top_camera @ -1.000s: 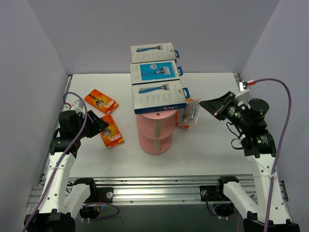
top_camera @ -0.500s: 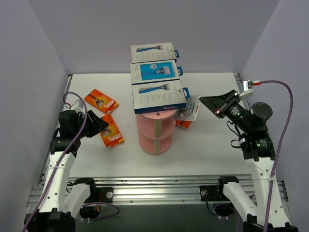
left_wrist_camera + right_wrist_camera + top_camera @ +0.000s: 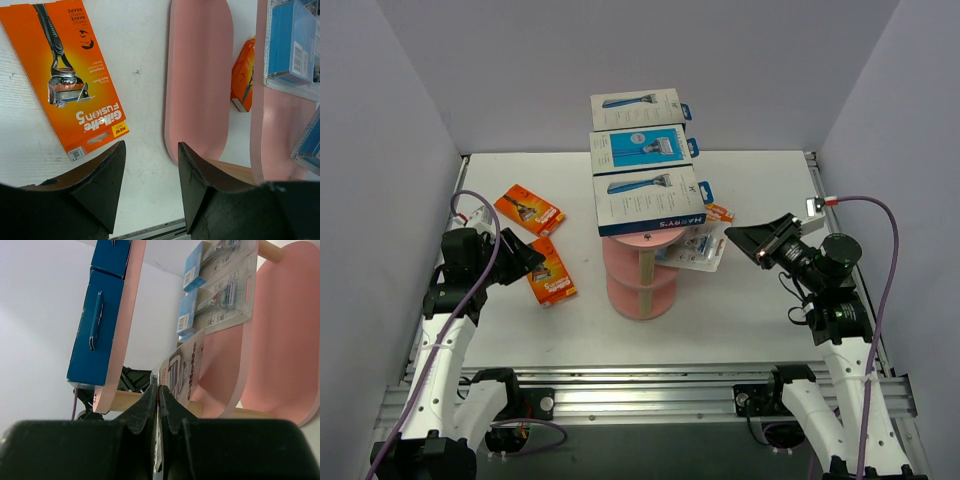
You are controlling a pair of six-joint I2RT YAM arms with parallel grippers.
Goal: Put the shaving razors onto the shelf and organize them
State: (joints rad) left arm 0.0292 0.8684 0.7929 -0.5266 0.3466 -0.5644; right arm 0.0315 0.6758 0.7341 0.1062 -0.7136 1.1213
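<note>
The held razor pack (image 3: 181,372) has swung leftward from open air beside the shelf (image 3: 630,290) in over its middle tier, carried by the right gripper (image 3: 159,388), whose fingers are pinched tight on the pack's near edge. It points straight out from that nearer gripper, long axis toward the beige post (image 3: 644,265), just beside a second clear pack (image 3: 216,292) on the same tier. The front box (image 3: 650,200) up top reads HARRY'S. The left gripper (image 3: 151,150), jaws apart and empty, hovers beside a Gillette Fusion5 card (image 3: 65,75) flagged NEW.

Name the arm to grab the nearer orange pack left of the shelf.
Left: the left gripper, open, is beside the orange pack; the right gripper is shut on a clear pack at the shelf.
</note>
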